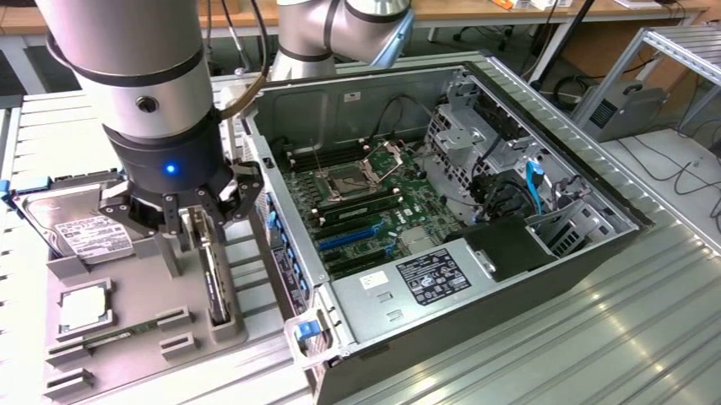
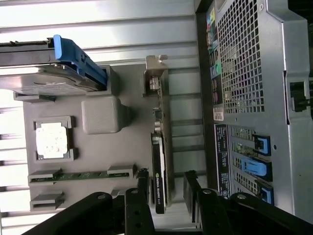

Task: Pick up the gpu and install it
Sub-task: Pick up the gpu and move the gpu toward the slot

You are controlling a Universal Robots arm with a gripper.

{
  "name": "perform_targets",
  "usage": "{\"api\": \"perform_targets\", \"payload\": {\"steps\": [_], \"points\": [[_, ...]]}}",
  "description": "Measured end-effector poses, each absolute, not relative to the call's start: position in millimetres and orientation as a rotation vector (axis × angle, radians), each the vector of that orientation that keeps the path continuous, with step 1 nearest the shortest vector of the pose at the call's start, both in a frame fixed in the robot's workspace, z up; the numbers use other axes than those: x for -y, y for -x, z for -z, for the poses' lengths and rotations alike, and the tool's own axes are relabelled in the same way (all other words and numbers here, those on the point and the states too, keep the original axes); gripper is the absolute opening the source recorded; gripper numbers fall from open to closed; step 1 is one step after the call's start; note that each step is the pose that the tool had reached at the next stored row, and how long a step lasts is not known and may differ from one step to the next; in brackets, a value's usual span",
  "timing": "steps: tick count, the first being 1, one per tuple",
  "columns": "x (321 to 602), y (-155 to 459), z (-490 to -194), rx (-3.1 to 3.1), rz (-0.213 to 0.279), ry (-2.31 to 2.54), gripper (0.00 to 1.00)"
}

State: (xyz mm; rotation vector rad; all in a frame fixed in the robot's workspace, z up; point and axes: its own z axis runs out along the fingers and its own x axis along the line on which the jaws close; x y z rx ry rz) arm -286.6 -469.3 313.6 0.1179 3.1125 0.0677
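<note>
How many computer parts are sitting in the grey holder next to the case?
4: hard drive at one end, processor chip next, memory stick after it, and graphics card on edge along the side nearest the case. The arm could hide more.

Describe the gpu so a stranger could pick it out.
Beside the open computer case, on the exterior view's left, sits a grey parts holder. The gpu stands on edge in its slot nearest the case, under the tool. Only it is a long black-faced card with a silver end bracket, unlike the labelled hard drive.
</note>
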Motion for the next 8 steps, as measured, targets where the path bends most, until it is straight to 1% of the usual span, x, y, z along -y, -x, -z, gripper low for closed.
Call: {"api": "perform_targets", "payload": {"steps": [8], "points": [[469, 287, -297, -3.112, -0.068, -0.118, 0.42]]}}
